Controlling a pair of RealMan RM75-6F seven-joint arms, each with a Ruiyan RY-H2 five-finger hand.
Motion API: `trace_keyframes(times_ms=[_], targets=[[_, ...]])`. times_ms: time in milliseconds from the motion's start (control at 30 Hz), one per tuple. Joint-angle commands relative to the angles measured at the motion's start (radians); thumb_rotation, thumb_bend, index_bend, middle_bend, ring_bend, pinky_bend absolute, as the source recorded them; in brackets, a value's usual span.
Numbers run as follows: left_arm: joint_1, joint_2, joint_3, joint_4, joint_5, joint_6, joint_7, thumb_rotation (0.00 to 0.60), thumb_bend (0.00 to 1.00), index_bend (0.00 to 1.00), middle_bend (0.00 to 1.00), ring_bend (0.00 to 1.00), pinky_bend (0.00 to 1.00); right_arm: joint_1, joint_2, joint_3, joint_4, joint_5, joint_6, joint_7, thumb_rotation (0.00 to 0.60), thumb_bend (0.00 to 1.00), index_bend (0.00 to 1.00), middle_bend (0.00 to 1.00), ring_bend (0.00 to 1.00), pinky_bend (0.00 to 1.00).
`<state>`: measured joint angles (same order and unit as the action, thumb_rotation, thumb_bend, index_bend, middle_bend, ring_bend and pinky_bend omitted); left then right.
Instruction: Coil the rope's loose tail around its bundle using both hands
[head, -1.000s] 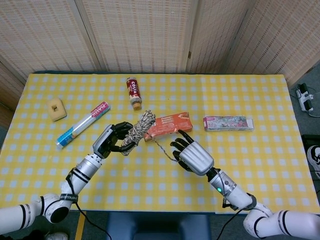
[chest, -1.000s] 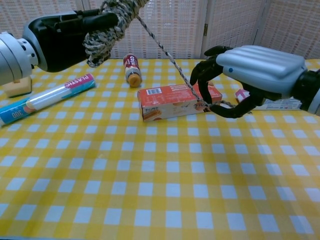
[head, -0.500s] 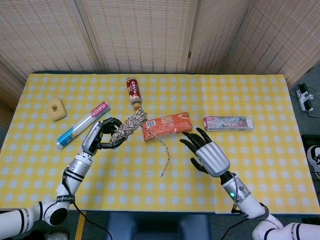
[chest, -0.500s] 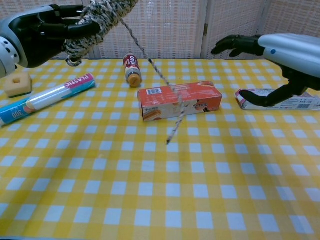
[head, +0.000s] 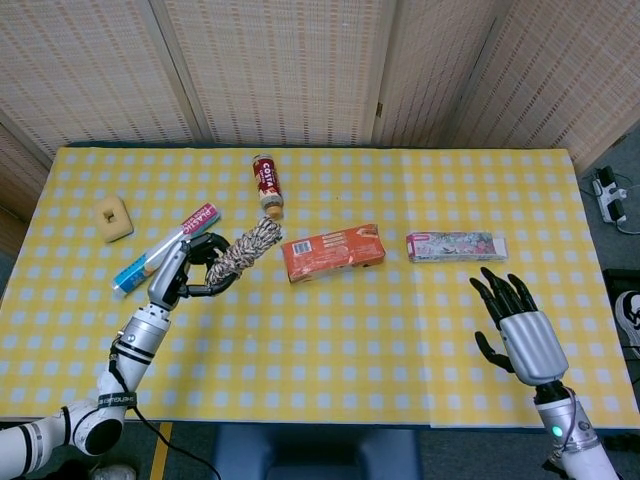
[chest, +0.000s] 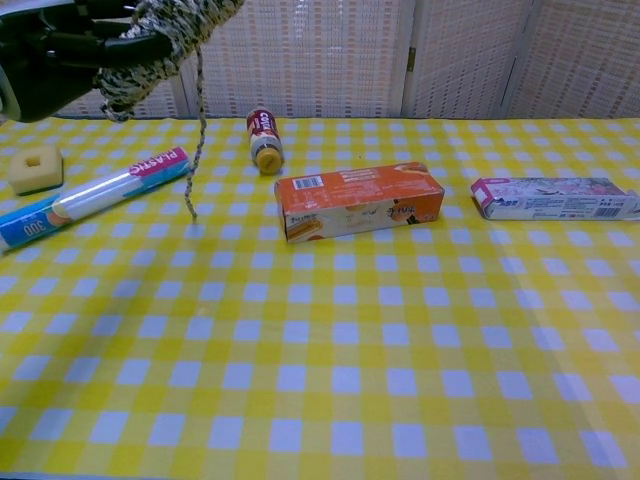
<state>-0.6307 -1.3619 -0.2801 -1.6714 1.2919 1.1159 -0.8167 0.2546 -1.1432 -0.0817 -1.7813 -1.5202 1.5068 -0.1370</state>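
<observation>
The left hand (head: 185, 272) holds the rope bundle (head: 243, 252) above the desk (head: 330, 330), fingers (chest: 95, 55) clamped around its lower end, so the coil juts up and away from them toward the bottle (head: 267, 184). In the chest view the tail (chest: 194, 130) hangs free straight down from the bundle, its end swinging just above the desk beside the roll (chest: 95, 197). The right hand (head: 520, 330) is well apart from all this, at the near right edge of the desk, fingers (head: 497, 295) spread and empty.

The chief risk, as I judge it, is the loose tail. Nothing pinches it, so any turns already laid can slacken and slip off the bundle's free end. A dangling tail also sways, so a reach from the right hand may close on air or knock the carton (head: 333, 252) lying between that hand and the rope. The left grip covers only one end; a pull on the tail could tilt the bundle or drag it out of the fingers. If the bundle is lowered, the tail may snag on the roll.
</observation>
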Motion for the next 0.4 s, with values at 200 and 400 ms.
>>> trace_keyframes(times_ms=[200, 400], targets=[[0.022, 0.008, -0.001, -0.018, 0.018, 0.016, -0.016, 0.6, 0.61, 0.76, 0.76, 0.73, 0.78, -0.107, 0.005, -0.051, 0.113, -0.052, 0.076, 0.155, 0.6, 0.45, 0.0, 0.0, 0.08, 0.0], [0.033, 0.019, -0.004, -0.028, 0.032, 0.021, -0.021, 0.6, 0.61, 0.76, 0.76, 0.72, 0.78, -0.143, -0.019, -0.036, 0.172, -0.075, 0.108, 0.158, 0.6, 0.45, 0.0, 0.0, 0.08, 0.0]])
